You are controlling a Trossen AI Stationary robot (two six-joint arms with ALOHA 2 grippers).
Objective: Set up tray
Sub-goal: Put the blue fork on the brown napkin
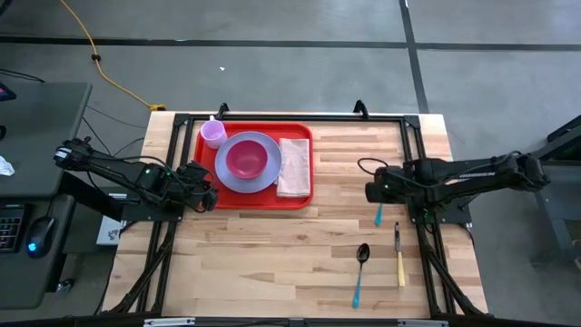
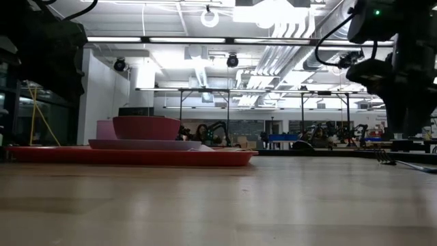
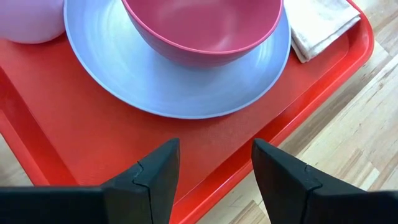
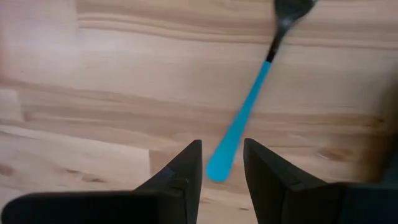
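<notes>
Three utensils still lie off the tray [image 1: 255,197]: a blue-handled fork [image 4: 239,127] under the right gripper [image 4: 222,163], a spoon [image 1: 361,262] at 6 o'clock of it, and a knife [image 1: 398,256] just beside the spoon.

Tray: red, at the table's 11 o'clock. On it are a cup [image 1: 213,133], a plate [image 1: 260,179] bearing a bowl [image 1: 246,157], and a napkin [image 1: 294,167] at the plate's 3 o'clock.

Left gripper [image 3: 214,168]: fingers spread, empty, hovering over the tray's 8 o'clock corner.

Right gripper: at the table's 3 o'clock, fingers parted and pinching nothing, the fork's handle tip showing in the gap.

Step in hand, as I judge it: picking up the fork. To do it well, come straight down with the handle centred between the fingers, close across its width rather than along it, and grip a little farther up than the very tip so it does not pivot when lifted.
</notes>
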